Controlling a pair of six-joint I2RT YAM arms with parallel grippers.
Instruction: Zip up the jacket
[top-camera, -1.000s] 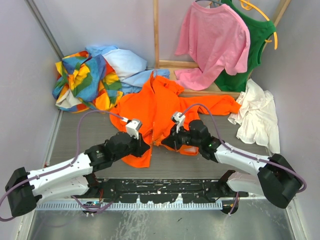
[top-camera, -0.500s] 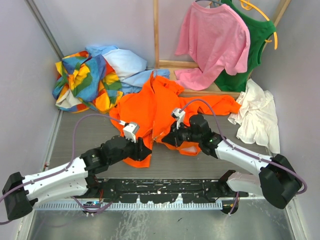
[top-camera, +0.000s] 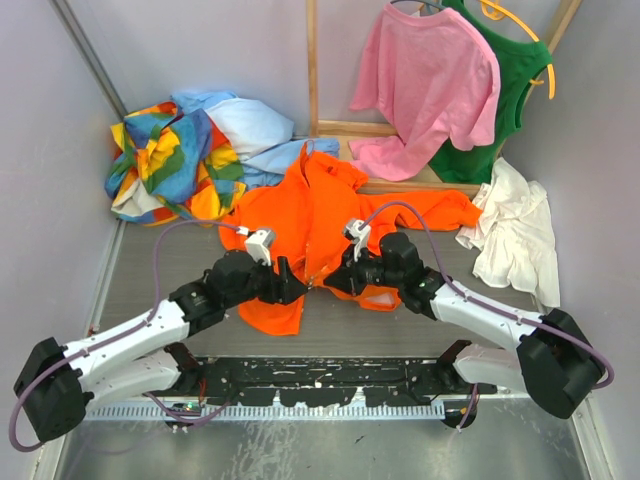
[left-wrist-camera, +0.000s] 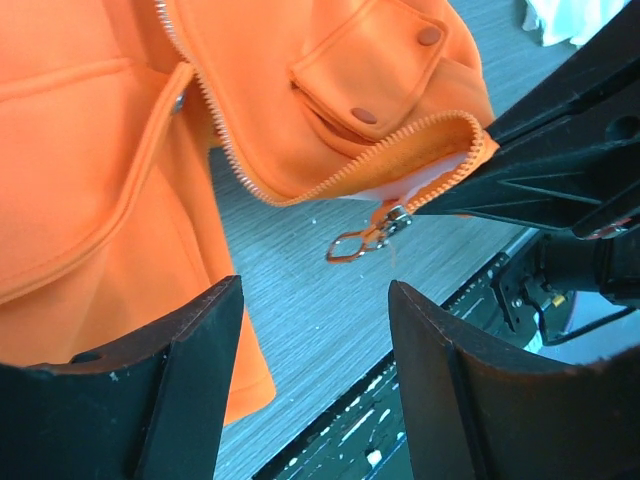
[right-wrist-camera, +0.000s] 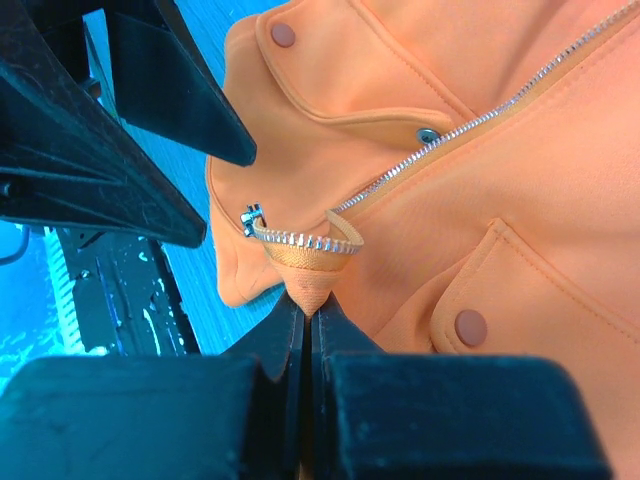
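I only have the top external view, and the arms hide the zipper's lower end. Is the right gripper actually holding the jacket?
Observer: Yes. The right wrist view shows the right gripper shut on the bottom corner of the jacket, just below the zipper's end.
Operator: Does the left one have the pull?
Observer: No. The left wrist view shows the left gripper open and holding nothing. The zipper pull hangs free ahead of its fingers.

The jacket (left-wrist-camera: 90, 150) is matt orange cloth with shiny metal zipper teeth (left-wrist-camera: 232, 150).
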